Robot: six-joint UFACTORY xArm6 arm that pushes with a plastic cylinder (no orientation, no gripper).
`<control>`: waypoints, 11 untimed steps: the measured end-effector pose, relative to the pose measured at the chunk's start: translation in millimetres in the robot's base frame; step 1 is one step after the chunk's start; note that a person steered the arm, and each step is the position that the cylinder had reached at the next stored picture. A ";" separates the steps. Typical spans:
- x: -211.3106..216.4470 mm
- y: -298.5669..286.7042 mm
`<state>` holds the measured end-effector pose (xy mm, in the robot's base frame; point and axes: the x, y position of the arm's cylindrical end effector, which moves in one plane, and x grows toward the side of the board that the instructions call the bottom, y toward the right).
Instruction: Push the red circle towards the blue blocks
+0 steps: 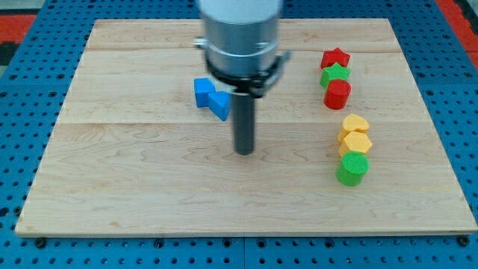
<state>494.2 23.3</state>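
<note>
**Open board on most sides of my tip**

Bare wood surrounds my tip [244,152] toward the view's left, bottom and right. Two blue blocks [211,98] sit just up-left of it. Far right, a column bars passage: red star [336,57], green star [334,73], red circle [337,94], two yellow blocks [355,133], green cylinder [352,169].

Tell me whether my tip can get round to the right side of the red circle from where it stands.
Probably yes. My tip stands left of the red circle, with bare board between. The green star touches the circle above; its right side looks open.

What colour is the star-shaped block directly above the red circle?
Green: the green star, seen in the camera view.
</note>
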 end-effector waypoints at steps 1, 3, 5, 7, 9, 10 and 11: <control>-0.1 4.4; -6.9 36.2; -26.7 98.4; -59.7 142.4; -98.2 156.4; -101.7 73.6; -95.5 61.2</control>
